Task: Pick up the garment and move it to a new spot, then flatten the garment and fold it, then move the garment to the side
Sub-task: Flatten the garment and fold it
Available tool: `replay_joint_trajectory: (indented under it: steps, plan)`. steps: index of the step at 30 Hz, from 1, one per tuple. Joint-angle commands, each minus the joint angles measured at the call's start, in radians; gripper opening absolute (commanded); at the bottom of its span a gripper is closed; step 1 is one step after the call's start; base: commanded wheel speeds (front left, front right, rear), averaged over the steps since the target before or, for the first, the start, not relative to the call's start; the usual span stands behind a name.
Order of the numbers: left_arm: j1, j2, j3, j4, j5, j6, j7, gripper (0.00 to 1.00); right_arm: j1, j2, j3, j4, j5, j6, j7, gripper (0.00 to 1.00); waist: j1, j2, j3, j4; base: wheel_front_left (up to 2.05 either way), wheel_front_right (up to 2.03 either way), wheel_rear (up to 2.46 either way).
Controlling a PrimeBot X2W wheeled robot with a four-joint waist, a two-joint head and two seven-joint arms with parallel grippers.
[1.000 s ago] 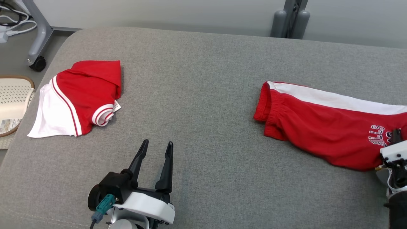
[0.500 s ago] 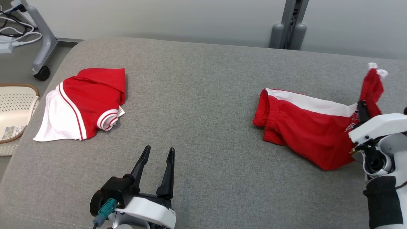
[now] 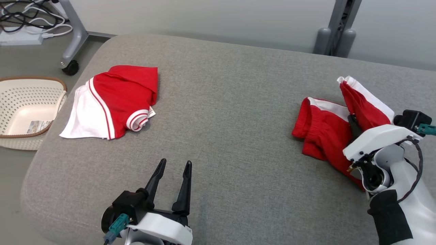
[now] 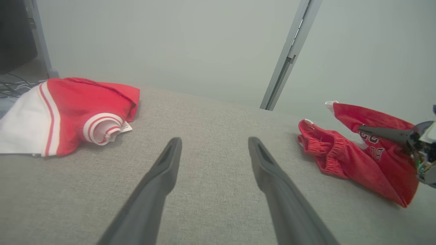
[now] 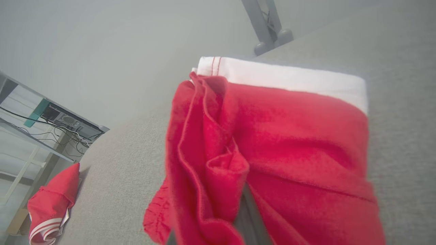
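Pinching red shorts (image 3: 320, 132) with right tool (image 3: 353, 123) near right edge of grey cushion (image 3: 238, 102), leg end raised, waistband lying flat. Holding left tool (image 3: 174, 166) spread, empty, by front edge.

Grey padded surface (image 3: 238, 102) before a pale wall (image 3: 204, 17)
Upper left: grey floor (image 3: 20, 58); wheeled stand leg (image 3: 75, 30); tangled cables (image 3: 17, 26); perforated cream basket (image 3: 20, 98) at left edge; grey post (image 3: 337, 23) upper right.

Two garments (image 3: 119, 98) (image 3: 323, 136), one basket (image 3: 13, 98), two pincers (image 3: 176, 161) (image 3: 352, 119).
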Motion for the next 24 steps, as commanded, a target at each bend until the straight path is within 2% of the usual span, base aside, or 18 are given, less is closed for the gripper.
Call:
replay_joint_trajectory:
  steps: [1, 6, 16, 17, 18, 24]
  plan:
    - [0.005, 0.004, 0.001, 0.001, -0.004, 0.004, -0.002, 1.00, -0.009, -0.005, 0.010, 0.006, 0.007, 0.001, -0.006, 0.00, 0.0000, 0.0000, 0.004, 0.012, 0.00, 0.00, 0.00]
    - [0.010, 0.004, -0.006, 0.002, -0.007, 0.006, -0.002, 1.00, -0.025, -0.006, 0.081, 0.048, 0.048, 0.001, -0.023, 0.00, 0.0000, 0.0000, 0.009, 0.046, 0.00, 0.00, 0.00]
    - [0.005, 0.004, -0.017, 0.000, -0.016, 0.009, -0.002, 1.00, -0.059, -0.005, 0.176, 0.180, 0.056, 0.001, -0.053, 0.00, 0.0000, 0.0000, 0.032, 0.085, 0.00, 0.00, 0.00]
    - [0.003, 0.004, -0.018, 0.000, -0.018, 0.010, -0.002, 1.00, -0.065, -0.004, 0.180, 0.197, 0.049, 0.001, -0.058, 0.16, 0.0000, 0.0000, 0.034, 0.088, 0.00, 0.00, 0.00]
    - [0.001, 0.004, -0.019, 0.000, -0.019, 0.012, -0.002, 1.00, -0.072, -0.004, 0.183, 0.210, 0.054, 0.001, -0.062, 1.00, 0.0000, 0.0000, 0.035, 0.090, 0.00, 0.00, 0.00]
    - [0.000, 0.004, -0.012, 0.010, -0.020, 0.014, -0.002, 1.00, -0.101, -0.005, 0.251, 0.210, 0.109, 0.001, -0.083, 1.00, 0.0000, 0.0000, 0.029, 0.088, 0.00, 0.00, 0.00]
